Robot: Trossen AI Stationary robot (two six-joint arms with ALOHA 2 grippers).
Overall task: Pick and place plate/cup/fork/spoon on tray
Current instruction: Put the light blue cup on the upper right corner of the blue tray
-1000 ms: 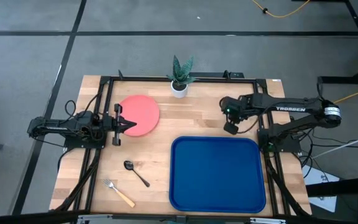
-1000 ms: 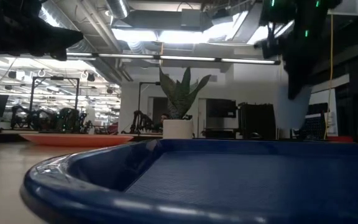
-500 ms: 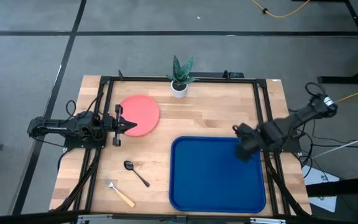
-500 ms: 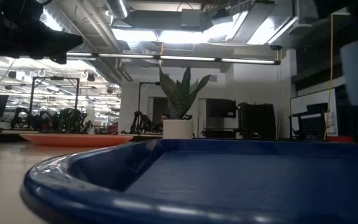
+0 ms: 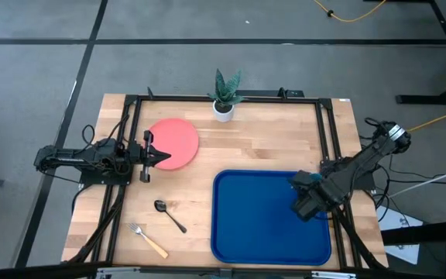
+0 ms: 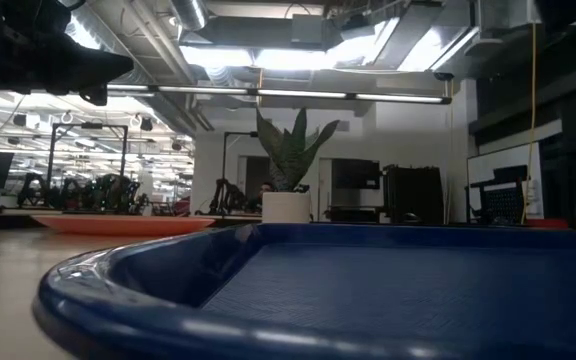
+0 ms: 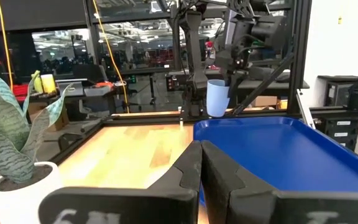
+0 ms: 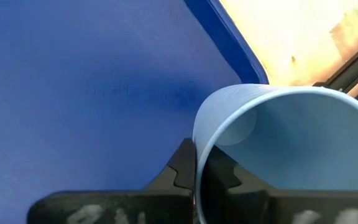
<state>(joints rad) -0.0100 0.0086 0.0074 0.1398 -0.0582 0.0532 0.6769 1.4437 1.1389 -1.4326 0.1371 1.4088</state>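
you see no readable brand or label on any of the task's things; the only lettering is on the near edge of each wrist body, and it is too blurred to make out.

right gripper (image 5: 307, 203), lower right of the high view: its jaws are pinched on the rim of the cup (image 8: 278, 140), one finger inside the wall and one outside. the cup is a small, smooth, light-blue cup with a thin wall. in the left wrist view it hangs upright under the gripper, above the far edge of the tray (image 7: 272, 149), not touching it. in the right wrist view the cup's open mouth fills the right half, with the tray floor behind it.

tray (image 5: 242, 221), lower centre-right of the high view: deep blue, rectangular, rounded corners, raised rim. its floor shows nothing lying on it. in the low view its rim (image 6: 118, 290) fills the bottom of the frame.

left gripper (image 5: 163, 156), left of centre in the high view: jaws pressed together on nothing, tips at the lower left edge of the plate (image 5: 174, 140). whether they touch it, you cannot tell.

plate: flat, round, salmon-pink, upper left of the table (image 5: 269, 139).

spoon (image 5: 169, 214): all dark, oval bowl, lying left of the tray.

fork (image 5: 148, 240): silver tines, tan wooden handle, lower left, near the spoon but apart from it.

potted plant (image 5: 224, 94): white pot, green leaves, top centre of the table.
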